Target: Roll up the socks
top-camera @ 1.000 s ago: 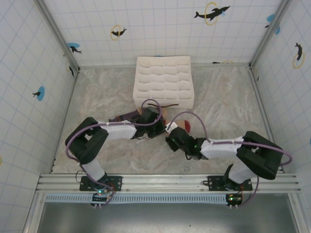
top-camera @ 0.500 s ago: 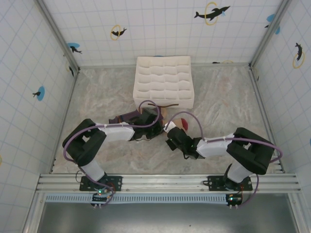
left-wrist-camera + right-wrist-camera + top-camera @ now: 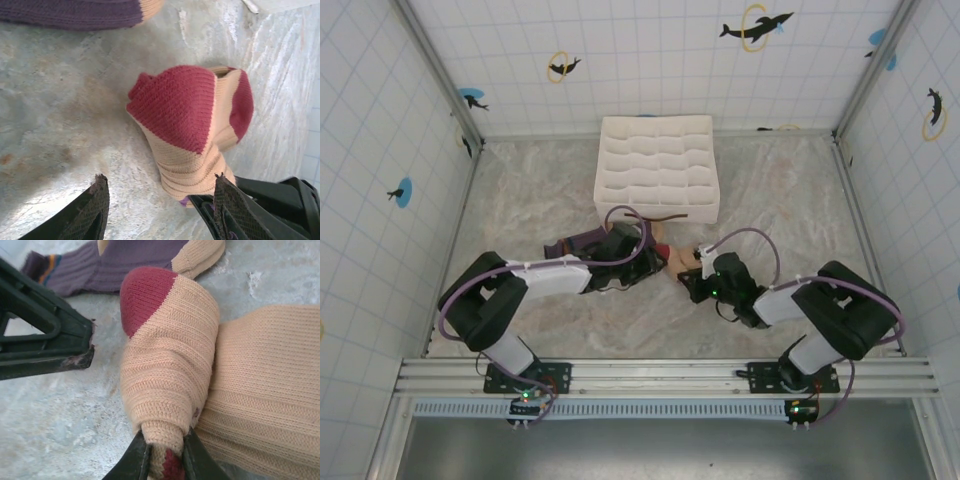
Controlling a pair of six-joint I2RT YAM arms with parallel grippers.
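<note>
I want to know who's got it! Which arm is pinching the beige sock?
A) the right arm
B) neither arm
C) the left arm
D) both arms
A: the right arm's jaws are shut on the beige sock, while the left arm's jaws stand open.

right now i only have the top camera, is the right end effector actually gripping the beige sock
Observer: Yes. The right wrist view shows the right end effector pinched shut on a fold of the beige sock.
Operator: ok and the left one, has it got anything
Observer: No. In the left wrist view the left end effector stands open around the near end of the rolled beige bundle, clamped on nothing.
Operator: is the purple sock tangled in the roll
Observer: No. The purple sock lies flat beyond the bundle, with a strip of bare table between them.
</note>
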